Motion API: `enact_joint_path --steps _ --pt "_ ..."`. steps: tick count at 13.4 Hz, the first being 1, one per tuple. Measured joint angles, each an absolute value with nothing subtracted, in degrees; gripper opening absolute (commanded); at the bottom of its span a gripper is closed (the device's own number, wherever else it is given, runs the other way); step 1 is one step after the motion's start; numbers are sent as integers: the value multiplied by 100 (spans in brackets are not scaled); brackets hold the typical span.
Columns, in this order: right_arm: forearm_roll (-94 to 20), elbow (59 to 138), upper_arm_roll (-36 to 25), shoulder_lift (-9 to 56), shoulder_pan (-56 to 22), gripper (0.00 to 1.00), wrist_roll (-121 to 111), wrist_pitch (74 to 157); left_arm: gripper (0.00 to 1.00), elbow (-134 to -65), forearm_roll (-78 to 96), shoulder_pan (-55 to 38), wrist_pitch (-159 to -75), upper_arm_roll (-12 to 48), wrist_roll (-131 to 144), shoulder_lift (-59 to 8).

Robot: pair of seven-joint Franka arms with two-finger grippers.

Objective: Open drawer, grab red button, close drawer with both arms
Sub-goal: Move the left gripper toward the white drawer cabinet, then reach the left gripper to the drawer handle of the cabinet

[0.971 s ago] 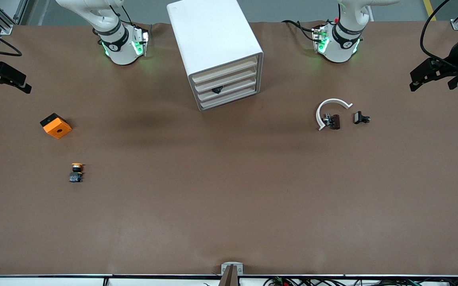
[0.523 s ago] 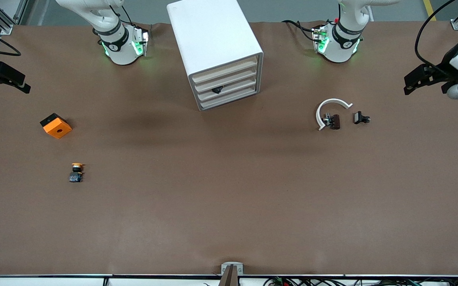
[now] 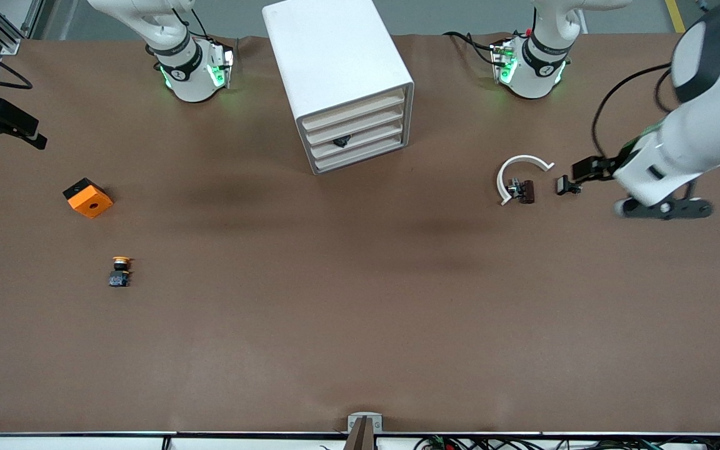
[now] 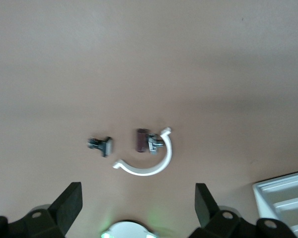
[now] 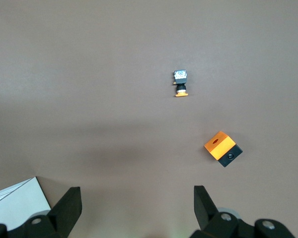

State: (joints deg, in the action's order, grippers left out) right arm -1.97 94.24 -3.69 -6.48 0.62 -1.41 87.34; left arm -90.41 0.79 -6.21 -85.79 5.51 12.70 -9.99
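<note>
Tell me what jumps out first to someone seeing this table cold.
The white cabinet stands between the two arm bases, its four drawers all shut. The left arm stretches in from its end of the table, its gripper over a small black part beside a white ring. An orange cube lies toward the right arm's end.

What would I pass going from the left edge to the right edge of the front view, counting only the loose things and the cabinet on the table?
Orange cube → yellow-capped button → white cabinet → white curved piece → small black part.
</note>
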Motion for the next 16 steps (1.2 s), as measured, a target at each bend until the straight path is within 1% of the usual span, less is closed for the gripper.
enact_joint_path --steps 4,10,16 --pt "-156 9424 -332 -649 53 100 -144 8776 100 -9071 133 -961 -8735 804 2452 -1452" --pt "29 9424 -336 -649 54 100 -147 8775 100 -9118 619 -1749 -8922 856 5531 -2079" --pt "40 9423 -346 -649 58 100 -147 8775 100 -9119 2137 -1853 -9034 850 8750 -2836"
